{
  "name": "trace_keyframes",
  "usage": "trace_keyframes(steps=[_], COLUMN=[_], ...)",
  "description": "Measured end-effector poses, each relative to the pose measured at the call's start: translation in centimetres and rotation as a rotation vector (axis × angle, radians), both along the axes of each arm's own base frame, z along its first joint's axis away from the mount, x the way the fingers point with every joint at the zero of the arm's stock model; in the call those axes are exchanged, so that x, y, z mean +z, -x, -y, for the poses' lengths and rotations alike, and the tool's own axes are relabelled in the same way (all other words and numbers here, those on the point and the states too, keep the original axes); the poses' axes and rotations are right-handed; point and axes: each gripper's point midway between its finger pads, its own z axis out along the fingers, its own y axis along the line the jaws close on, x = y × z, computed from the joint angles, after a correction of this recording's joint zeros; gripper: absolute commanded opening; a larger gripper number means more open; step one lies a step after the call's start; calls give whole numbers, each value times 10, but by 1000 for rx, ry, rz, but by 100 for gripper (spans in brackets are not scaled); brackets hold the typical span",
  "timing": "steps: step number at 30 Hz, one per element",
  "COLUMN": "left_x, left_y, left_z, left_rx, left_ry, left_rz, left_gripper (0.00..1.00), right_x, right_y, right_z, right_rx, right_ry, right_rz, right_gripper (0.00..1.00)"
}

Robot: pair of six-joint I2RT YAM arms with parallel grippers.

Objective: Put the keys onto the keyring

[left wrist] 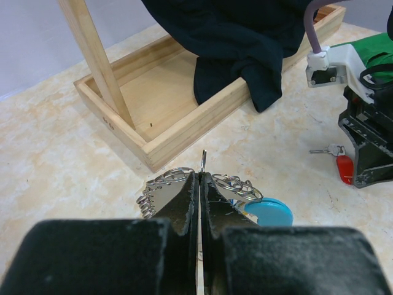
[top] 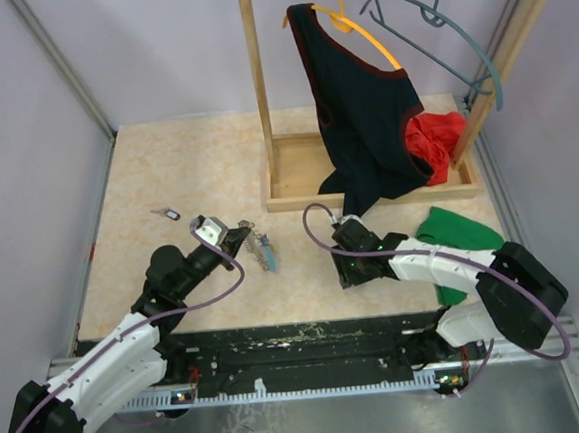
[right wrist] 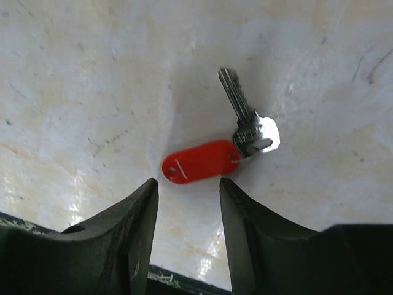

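Left wrist view: the left claw (left wrist: 201, 181) is pressed tight together, pinching a thin sliver of metal from the keyring (left wrist: 235, 184). Silver coils bulge out on either side of the fingers, and the ring's light-blue part (left wrist: 270, 212) hangs just to the right. On the right wrist view, the right claw (right wrist: 187, 196) hangs partly open, gripping nothing. The red-tagged key (right wrist: 199, 161) lies flat on the table just beyond its fingertips, silver blade angled away. From above, a dark-tagged key (top: 167, 214) sits well apart, left of the left claw. Behind both arms stands the wooden rack (top: 368, 196), with a dark garment (top: 361, 101) draped into its tray and a green cloth (top: 461, 233) beside the right arm.
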Motion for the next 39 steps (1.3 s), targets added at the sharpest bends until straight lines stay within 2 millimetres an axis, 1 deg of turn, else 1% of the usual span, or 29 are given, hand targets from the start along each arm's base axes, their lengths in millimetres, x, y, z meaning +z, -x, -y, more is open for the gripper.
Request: trace_keyframes(steps=[7, 12, 15, 17, 19, 22, 24, 26, 29, 32, 36, 39], left_x=[0, 0, 0, 0, 0, 0, 0, 0, 0, 0, 0, 0], left_y=[0, 0, 0, 0, 0, 0, 0, 0, 0, 0, 0, 0], left_z=[0, 0, 0, 0, 0, 0, 0, 0, 0, 0, 0, 0], left_rx=[0, 0, 0, 0, 0, 0, 0, 0, 0, 0, 0, 0], left_ry=[0, 0, 0, 0, 1, 1, 1, 1, 1, 1, 1, 1], left_rz=[0, 0, 0, 0, 1, 1, 1, 1, 1, 1, 1, 1], left_gripper=[1, 1, 1, 1, 1, 1, 1, 1, 1, 1, 1, 1], right_x=[1, 3, 4, 7, 10, 26, 38, 46, 41, 30, 16, 12], right_y=[-30, -60, -70, -71, -70, -69, -69, -70, -69, -64, -58, -55], right_z=[-22, -37, -42, -41, -40, -36, -30, -19, 3, 16, 22, 21], right_rx=[-4, 16, 46, 68, 84, 92, 76, 48, -7, -35, -60, -65], right_ry=[-32, -14, 0, 8, 12, 0, -20, -43, -58, -74, -128, -168], right_rz=[78, 158, 183, 194, 203, 239, 270, 290, 278, 238, 186, 167], right_gripper=[45, 45, 45, 45, 44, 42, 40, 39, 38, 35, 33, 30])
